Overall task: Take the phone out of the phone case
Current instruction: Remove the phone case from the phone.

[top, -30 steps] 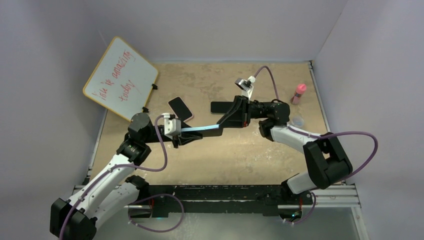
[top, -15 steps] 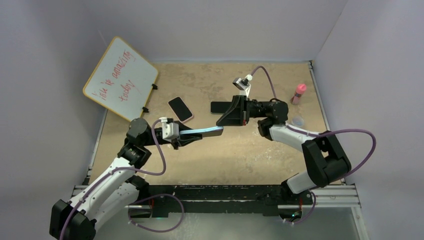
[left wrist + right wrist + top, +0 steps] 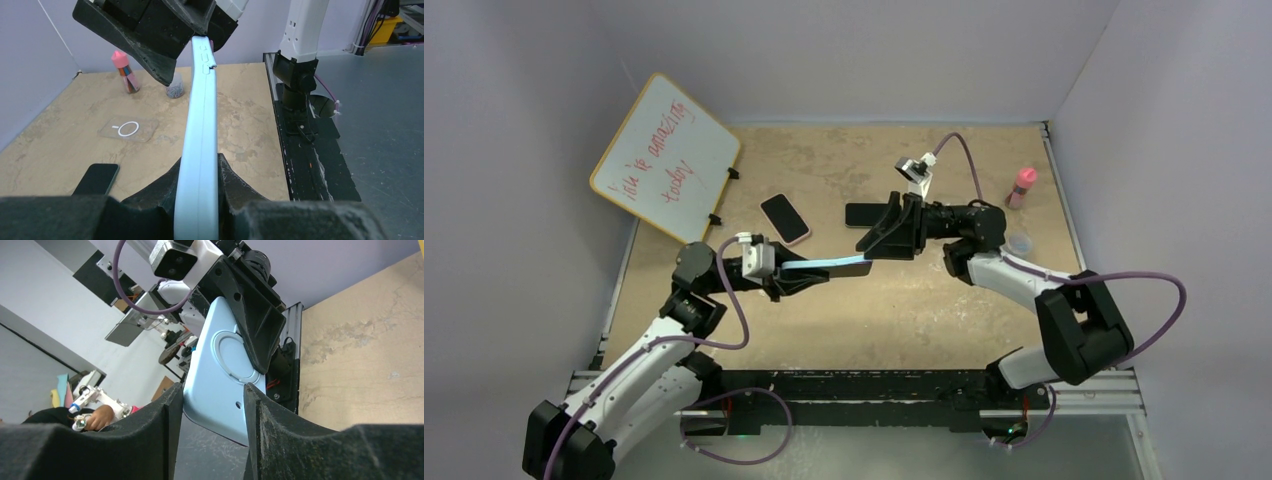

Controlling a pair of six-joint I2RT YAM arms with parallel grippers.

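**Right jaws spread at the blue case's far end**

Since half a second ago the right gripper (image 3: pixel 211 390) has spread its jaws. The right arm's elbow has slid slightly toward the lower right of the top view, and the case itself has hardly shifted. The phone case (image 3: pixel 829 264) hangs in the air at the centre of the top view, above the table (image 3: pixel 904 310), bridging the two grippers. It is pale blue, with a raised ring on its back (seen from the right wrist) and side buttons along a slightly bowed edge. The left gripper (image 3: pixel 199 160) is clamped tight on its near end. The right fingers (image 3: pixel 150 50) straddle the far end, with a gap showing beside one of them. The case's front shows at a slant in the top view, with the dark phone in it. One right finger hides a corner of it.
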